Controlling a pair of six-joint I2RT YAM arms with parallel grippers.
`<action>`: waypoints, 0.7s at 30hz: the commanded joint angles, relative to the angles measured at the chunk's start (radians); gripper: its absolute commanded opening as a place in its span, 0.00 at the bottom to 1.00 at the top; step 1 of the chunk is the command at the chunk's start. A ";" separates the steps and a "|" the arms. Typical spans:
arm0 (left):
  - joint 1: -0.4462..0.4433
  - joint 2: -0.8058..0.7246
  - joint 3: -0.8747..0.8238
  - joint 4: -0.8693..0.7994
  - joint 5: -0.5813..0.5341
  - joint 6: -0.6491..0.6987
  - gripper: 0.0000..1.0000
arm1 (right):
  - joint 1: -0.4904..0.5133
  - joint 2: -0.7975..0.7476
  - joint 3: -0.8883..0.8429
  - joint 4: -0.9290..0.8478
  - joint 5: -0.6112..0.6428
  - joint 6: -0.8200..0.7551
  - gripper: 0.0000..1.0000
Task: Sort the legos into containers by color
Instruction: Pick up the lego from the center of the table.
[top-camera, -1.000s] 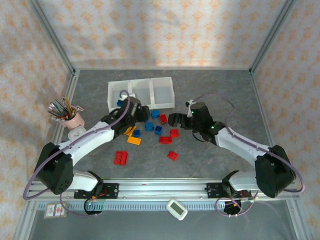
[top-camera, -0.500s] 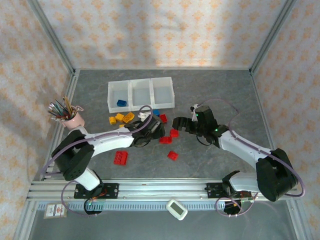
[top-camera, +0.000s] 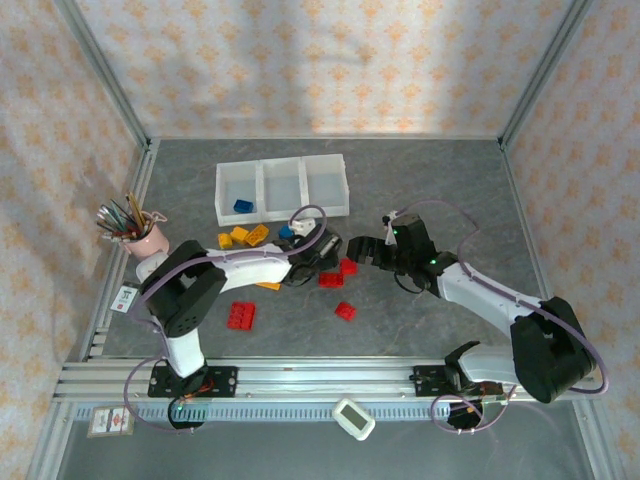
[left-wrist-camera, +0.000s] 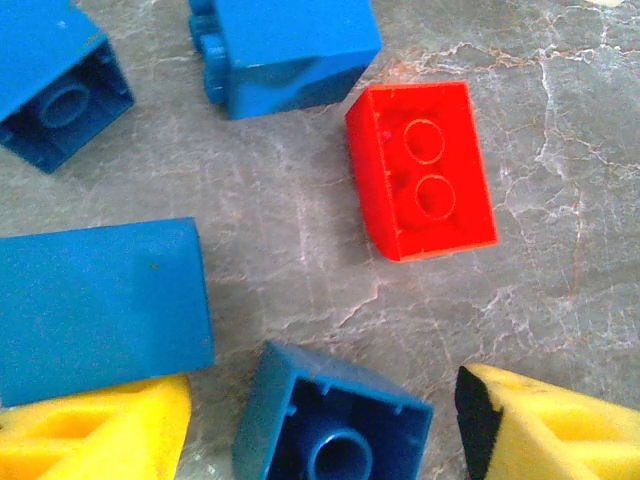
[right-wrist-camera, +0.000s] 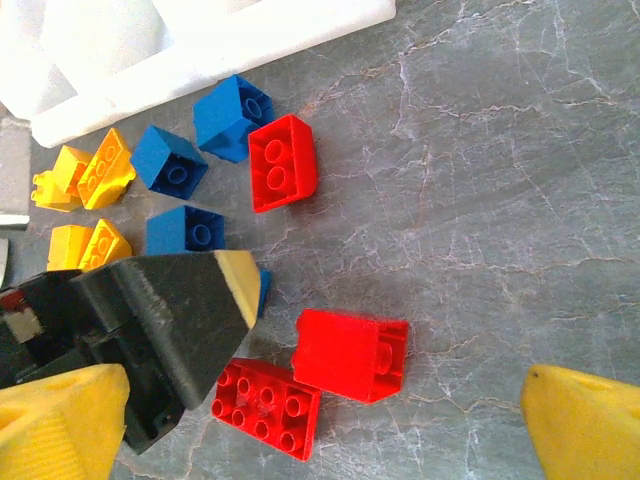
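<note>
Grey marble tabletop, legos (top-camera: 331, 279) clustered mid-frame below the containers (top-camera: 300, 210). Your left gripper (left-wrist-camera: 320, 415) is spread around an upside-down blue brick (left-wrist-camera: 335, 435); right gripper (top-camera: 358, 250) gapes too, close by, so the arms could clash.

Two arms reach inward from their bases and nearly meet mid-scene. The left arm (top-camera: 235, 267), folded sharply at the elbow, runs rightward and low. The left gripper (top-camera: 318, 248) points down, its yellow fingertips (left-wrist-camera: 90, 435) spread wide. The right arm (top-camera: 480, 290) stretches leftward with the right gripper (top-camera: 362, 250) also spread wide, its tips just beside the left gripper's black body.
</note>
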 joint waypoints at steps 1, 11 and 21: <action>0.003 0.037 0.051 0.000 -0.041 0.021 0.68 | -0.008 -0.022 -0.007 0.018 -0.002 -0.020 1.00; 0.002 0.071 0.059 0.000 -0.027 0.030 0.46 | -0.010 -0.019 -0.012 0.024 -0.005 -0.021 1.00; -0.010 0.023 0.049 -0.041 -0.056 0.046 0.26 | -0.010 -0.026 0.021 -0.016 0.008 -0.048 1.00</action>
